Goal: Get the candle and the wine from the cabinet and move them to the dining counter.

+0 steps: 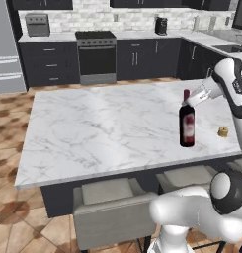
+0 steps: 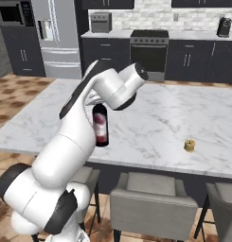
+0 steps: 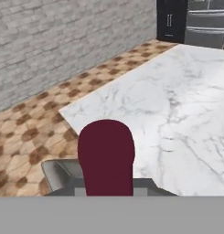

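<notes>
Nearest us in the hand view, the wine's (image 3: 106, 157) red cap rises at bottom centre, with the dining counter (image 3: 177, 114) stretching to the upper right. In the left base view we see the bottle held upright above the marble at right of centre, the gripper (image 1: 189, 100) closed on its neck. A small yellowish candle (image 1: 222, 131) sits on the counter near the bottle, toward the right edge.
</notes>
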Motion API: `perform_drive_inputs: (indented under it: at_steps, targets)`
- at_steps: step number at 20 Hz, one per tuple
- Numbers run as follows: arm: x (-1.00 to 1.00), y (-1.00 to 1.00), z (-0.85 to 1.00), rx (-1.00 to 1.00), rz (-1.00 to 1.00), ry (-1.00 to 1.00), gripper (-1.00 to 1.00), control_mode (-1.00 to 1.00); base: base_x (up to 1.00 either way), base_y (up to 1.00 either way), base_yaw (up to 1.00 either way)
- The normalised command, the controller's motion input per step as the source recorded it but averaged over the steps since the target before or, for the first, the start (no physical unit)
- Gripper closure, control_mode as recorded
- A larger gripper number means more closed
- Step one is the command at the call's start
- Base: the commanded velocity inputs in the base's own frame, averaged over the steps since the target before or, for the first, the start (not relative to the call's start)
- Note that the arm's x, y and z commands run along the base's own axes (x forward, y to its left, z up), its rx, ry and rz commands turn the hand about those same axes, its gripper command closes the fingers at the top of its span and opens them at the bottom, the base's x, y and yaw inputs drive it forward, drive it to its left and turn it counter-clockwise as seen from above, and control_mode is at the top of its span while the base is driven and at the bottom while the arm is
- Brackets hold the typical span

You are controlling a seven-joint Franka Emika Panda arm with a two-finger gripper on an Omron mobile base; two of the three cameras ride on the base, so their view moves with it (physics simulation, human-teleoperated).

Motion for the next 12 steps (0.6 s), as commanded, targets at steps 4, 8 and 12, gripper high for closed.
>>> perform_drive_inputs:
  at_steps: [4,8,12]
  targets:
    - [0.61,-0.16,-0.21,0.01,0.22,-0.01,1.00,-1.00,0.00,0.00,0.00]
    - [0.63,-0.26,-0.21,0.06,0.12,-0.03,1.00,-1.00,0.00,0.00,0.00]
    - [0.45,-0.27,-0.20,0.10,0.04,-0.08,1.00,-1.00,0.00,0.00,0.00]
